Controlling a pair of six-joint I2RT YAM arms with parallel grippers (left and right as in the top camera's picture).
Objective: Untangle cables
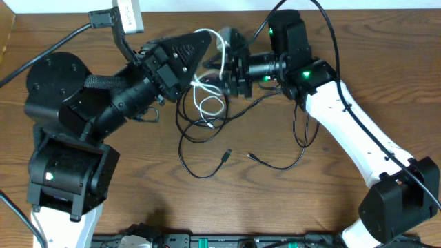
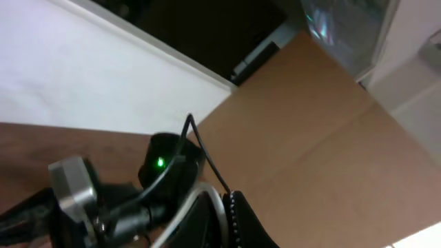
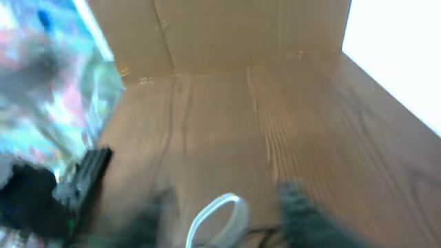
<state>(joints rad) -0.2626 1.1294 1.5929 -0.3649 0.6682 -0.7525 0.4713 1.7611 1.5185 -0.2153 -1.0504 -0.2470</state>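
Hard to see much from here. The left gripper (image 1: 204, 49) and the right gripper (image 1: 224, 69) are nose to nose at the far side of the table (image 1: 138, 186), and their own bodies hide the fingertips from above. The right wrist view is one big blur: two dark smears low down, with a pale loop of the white cord (image 3: 219, 210) between them. The left wrist view is cut off at the bottom and shows one ridged black finger (image 2: 244, 220) with a pale curve beside it, cardboard (image 2: 331, 138) beyond. Whether either pincer is wide or pinched, I cannot tell.

The white cord (image 1: 210, 102) curls in loops right under the two grippers. The black cables (image 1: 207, 141) sprawl nearer me in overlapping thin curves, with two small plug ends (image 1: 226, 156) lying loose and apart on the wood.
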